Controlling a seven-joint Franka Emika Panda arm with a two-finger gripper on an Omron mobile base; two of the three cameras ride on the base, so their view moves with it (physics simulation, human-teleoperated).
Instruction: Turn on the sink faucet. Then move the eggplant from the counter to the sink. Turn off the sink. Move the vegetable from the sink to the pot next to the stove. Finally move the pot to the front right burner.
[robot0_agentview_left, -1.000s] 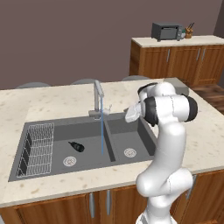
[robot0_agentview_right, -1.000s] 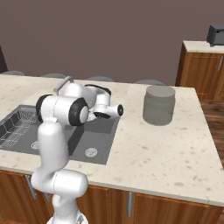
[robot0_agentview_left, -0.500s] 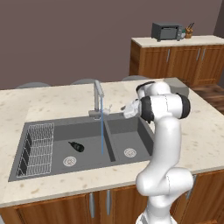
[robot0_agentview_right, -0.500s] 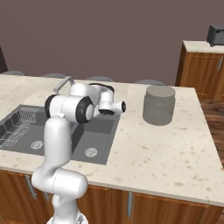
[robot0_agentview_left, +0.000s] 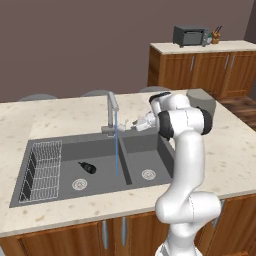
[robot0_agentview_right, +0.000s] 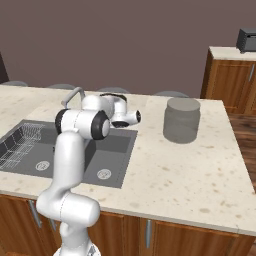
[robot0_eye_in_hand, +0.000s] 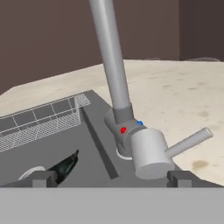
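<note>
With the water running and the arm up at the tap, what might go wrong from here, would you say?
1. The open gripper sits right at the sink faucet; its fingers may slide past the small lever, leaving the water running.
2. The eggplant lies in the left basin of the sink beside the drain; being small and rounded, it may roll when grasped.
3. The wire rack stands nearby and may crowd that reach.

The arm has swung left along the back edge of the counter (robot0_agentview_left: 60, 112), bringing the wide-open gripper (robot0_agentview_left: 129, 123) from over the right basin to just beside the sink faucet (robot0_agentview_left: 112, 114). Its tips are now just short of the faucet's lever.
</note>
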